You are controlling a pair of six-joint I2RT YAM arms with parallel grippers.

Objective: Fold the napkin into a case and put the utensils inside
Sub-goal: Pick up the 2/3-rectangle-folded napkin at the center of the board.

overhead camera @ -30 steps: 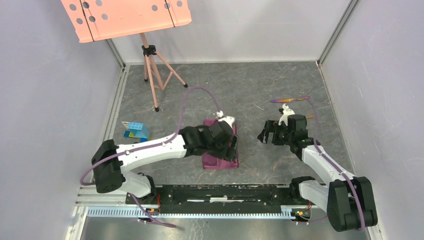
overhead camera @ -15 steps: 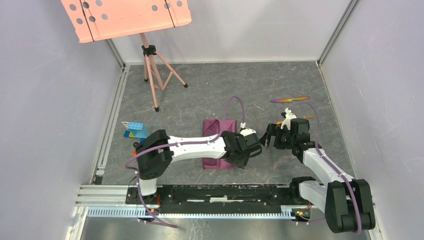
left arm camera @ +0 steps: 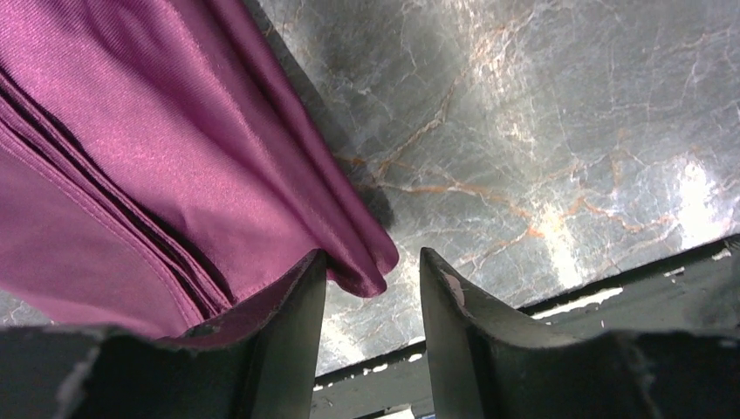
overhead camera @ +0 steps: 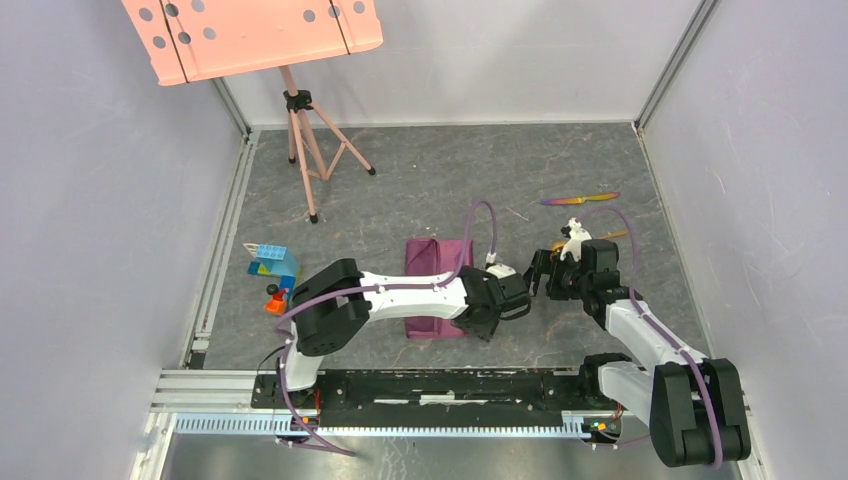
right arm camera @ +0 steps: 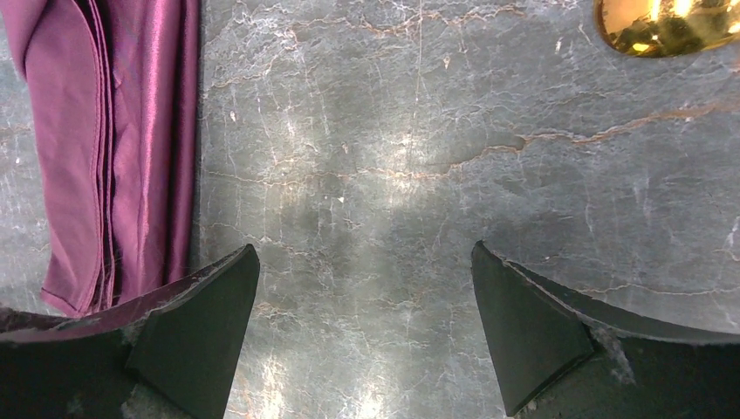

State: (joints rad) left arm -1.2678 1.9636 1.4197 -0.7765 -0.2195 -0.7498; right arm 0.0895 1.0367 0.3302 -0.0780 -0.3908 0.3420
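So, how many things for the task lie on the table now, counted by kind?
Cloth: 1, the napkin
Cutlery: 2, the gold spoon and the rainbow knife
Total: 3

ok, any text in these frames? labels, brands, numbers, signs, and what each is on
No text can be read in any view.
The pink perforated board: holes only, no print.
The blue-and-orange blocks: too small to tell any marking.
The napkin, gold spoon and iridescent knife: no label or engraving shows.
The left arm and right arm: no legible marking.
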